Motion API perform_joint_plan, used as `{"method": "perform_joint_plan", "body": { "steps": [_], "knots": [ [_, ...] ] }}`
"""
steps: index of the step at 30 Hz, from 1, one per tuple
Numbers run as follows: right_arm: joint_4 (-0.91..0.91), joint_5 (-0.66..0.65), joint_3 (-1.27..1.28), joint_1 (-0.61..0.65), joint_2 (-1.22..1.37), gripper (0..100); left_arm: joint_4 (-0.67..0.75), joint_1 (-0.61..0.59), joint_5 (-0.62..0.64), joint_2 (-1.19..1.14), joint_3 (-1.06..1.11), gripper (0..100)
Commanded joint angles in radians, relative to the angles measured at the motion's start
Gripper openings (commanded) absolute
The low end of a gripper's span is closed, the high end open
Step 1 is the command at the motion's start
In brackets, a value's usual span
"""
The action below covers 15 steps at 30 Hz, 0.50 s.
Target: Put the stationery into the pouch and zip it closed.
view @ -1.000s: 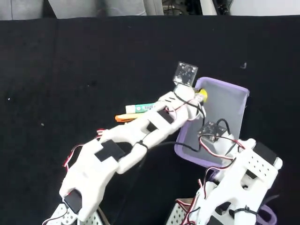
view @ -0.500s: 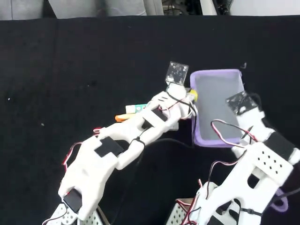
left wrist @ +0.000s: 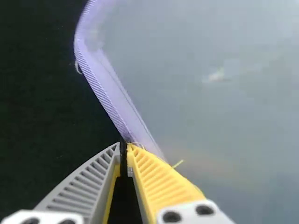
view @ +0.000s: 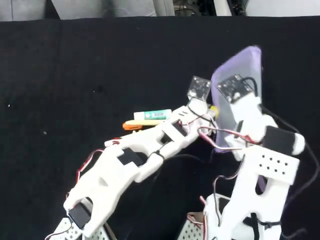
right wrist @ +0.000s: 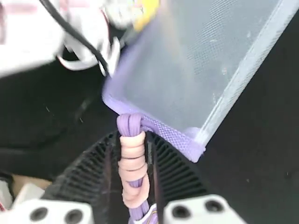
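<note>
The left arm (view: 125, 167) and right arm (view: 265, 167) are formed of white shells, patched in black and strung with red and black wires (view: 227, 133), the left hand (left wrist: 125, 148) being ribbed yellow and grey, the right hand (right wrist: 133, 137) black.

The right arm (view: 262, 165) covers the near part of the pouch (view: 240, 67), and in the left wrist view its blurred wall runs past the edges. The left arm (view: 125, 165) hides the right ends of the orange pen (view: 132, 126) and white tube (view: 152, 114). What lies inside the pouch cannot be told. The purple cord (right wrist: 132, 154) runs out of the right wrist view.
</note>
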<state>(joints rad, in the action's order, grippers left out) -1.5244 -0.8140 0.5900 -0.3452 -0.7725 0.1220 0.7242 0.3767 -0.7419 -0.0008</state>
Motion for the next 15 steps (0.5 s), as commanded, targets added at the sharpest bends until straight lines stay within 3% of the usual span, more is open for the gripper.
{"method": "perform_joint_plan", "body": {
  "steps": [1, 9, 15],
  "knots": [
    [-0.003, 0.127, -0.087, 0.158, -0.033, 1.2, 0.018, 0.028, 0.006, 0.012, -0.058, 4],
    [-0.002, 0.278, -0.039, 0.443, -0.033, 1.2, 0.018, 0.028, 0.006, 0.012, -0.053, 4],
    [-0.003, 0.318, -0.03, 0.508, -0.033, 1.2, 0.018, 0.022, 0.008, 0.012, -0.045, 4]
  ]
}}
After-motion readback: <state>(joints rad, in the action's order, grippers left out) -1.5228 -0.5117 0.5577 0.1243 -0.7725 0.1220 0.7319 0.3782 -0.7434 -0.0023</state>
